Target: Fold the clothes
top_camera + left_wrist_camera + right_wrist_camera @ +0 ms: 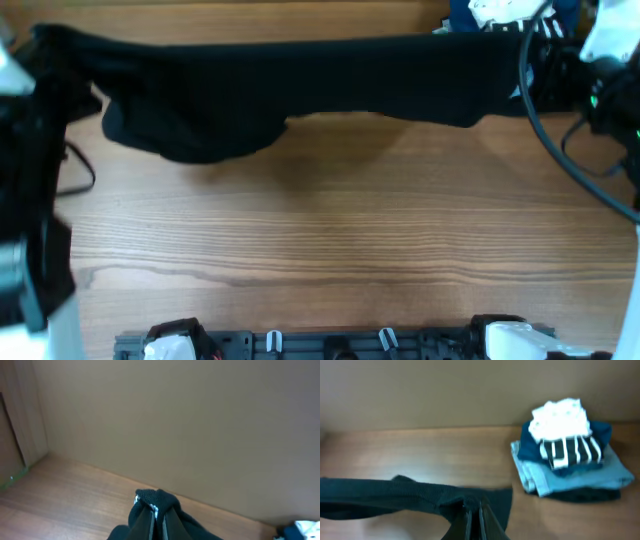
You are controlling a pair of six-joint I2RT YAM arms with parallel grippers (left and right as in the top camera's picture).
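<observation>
Soft even light, faint shadow under the black shirt [300,80], wrist views blurry.

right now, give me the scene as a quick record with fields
shirt: black, stretched in a band along the far side of the table, bulging near its left end
left end effector: shut on the shirt's left end
right end effector: shut on the shirt's right end
pile: folded garments, far right corner
task state: shirt held out, not yet folded
</observation>
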